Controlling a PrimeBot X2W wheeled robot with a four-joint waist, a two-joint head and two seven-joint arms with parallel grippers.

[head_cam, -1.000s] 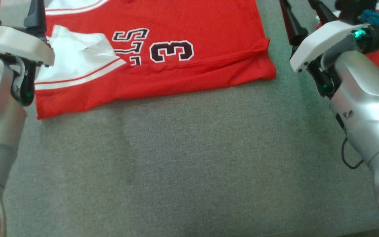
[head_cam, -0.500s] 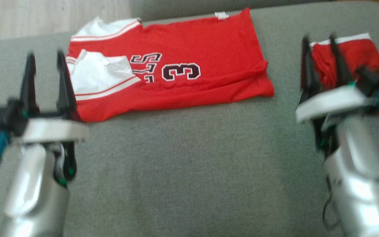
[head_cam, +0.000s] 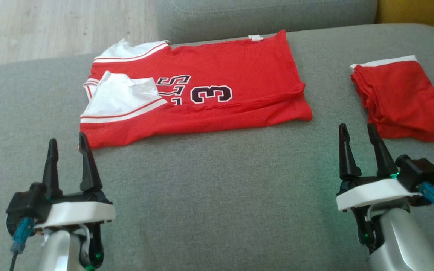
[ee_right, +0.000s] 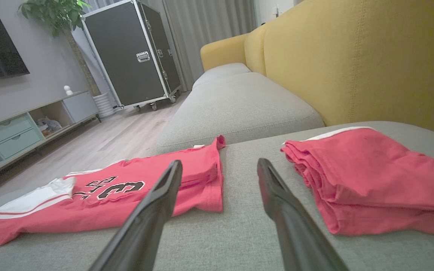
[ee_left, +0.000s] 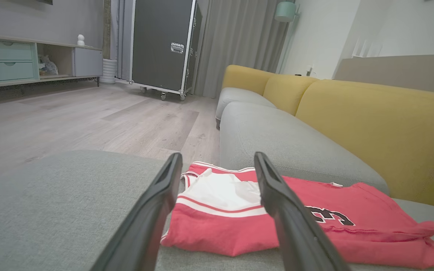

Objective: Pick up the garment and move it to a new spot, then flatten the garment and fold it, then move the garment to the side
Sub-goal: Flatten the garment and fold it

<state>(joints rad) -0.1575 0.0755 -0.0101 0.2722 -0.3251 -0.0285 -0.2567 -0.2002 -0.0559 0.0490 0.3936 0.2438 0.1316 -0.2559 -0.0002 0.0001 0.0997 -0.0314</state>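
The garment [head_cam: 239, 75] is a red jersey with white trim and a black "3". It lies folded lengthwise and flat on the grey sofa cushion [head_cam: 217, 188], and also shows in the wrist views [ee_left: 232, 229] [ee_right: 51, 214]. My left gripper [head_cam: 67, 138] hovers open just in front of the jersey's near left corner, its two fingers apart with nothing between them [ee_left: 217, 154]. My right gripper [head_cam: 356, 126] is open and empty too [ee_right: 220, 161], right of the jersey's hem and apart from it.
A second red piece [head_cam: 401, 99], folded into a stack, lies on the cushion at the right, just beyond my right fingers [ee_right: 371, 177]. The yellow backrest [ee_right: 333, 56] runs along the right. Wooden floor [head_cam: 51, 26] lies past the cushion's far left edge.
The head camera has tilted up, so more of the sofa shows. Both arms have drawn back from beside the jersey toward me. The jersey lies as before.
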